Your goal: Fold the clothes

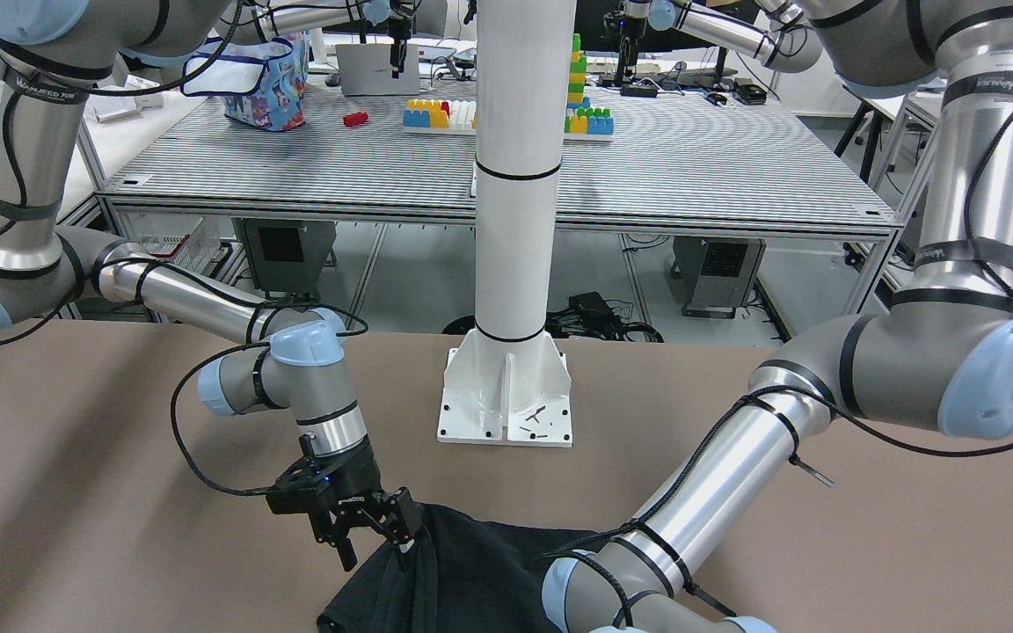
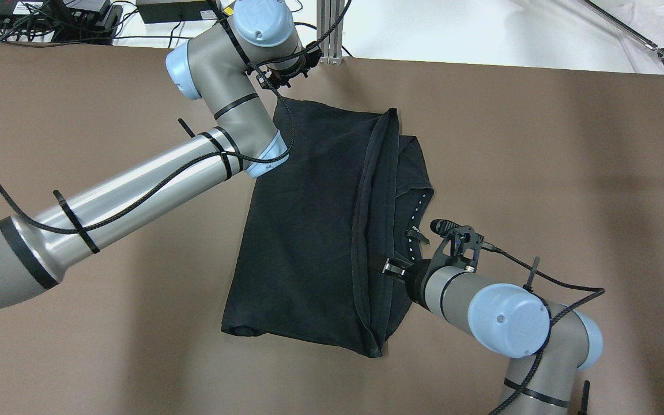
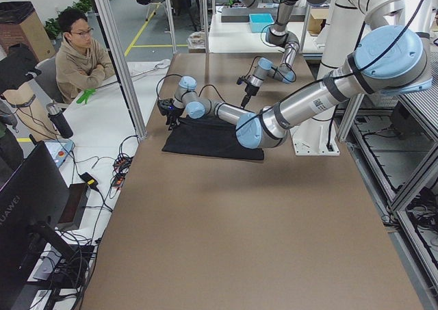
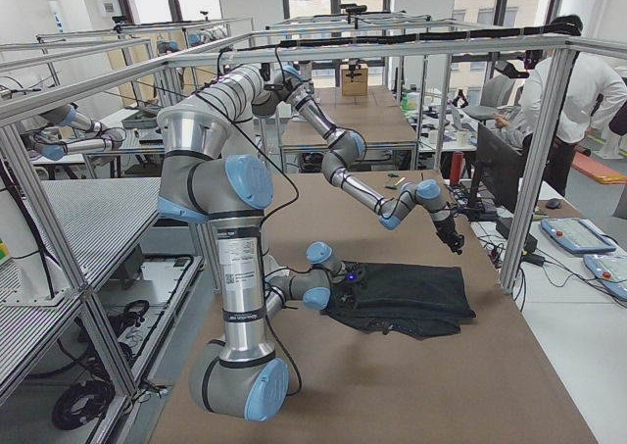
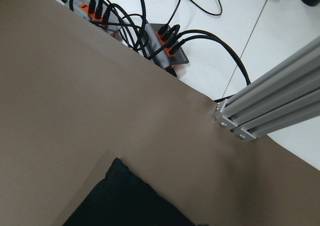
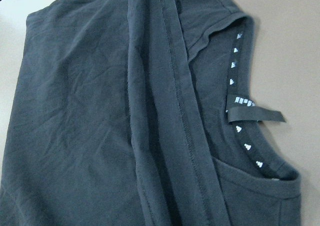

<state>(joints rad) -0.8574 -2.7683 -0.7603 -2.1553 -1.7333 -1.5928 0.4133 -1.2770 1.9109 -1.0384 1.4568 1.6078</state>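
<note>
The black cloth lies flat on the brown table, with one side folded over in a long ridge next to the collar. It also shows in the front view and the right wrist view. My right gripper hangs over the cloth's edge by the collar with its jaws apart and empty; from overhead it is mostly hidden by its wrist. My left gripper sits above the cloth's far left corner. Its jaws are partly open.
The white post base stands on the table behind the cloth. An aluminium frame post and cables sit just past the far table edge. A person sits beyond that edge. A patterned bag stands on another table.
</note>
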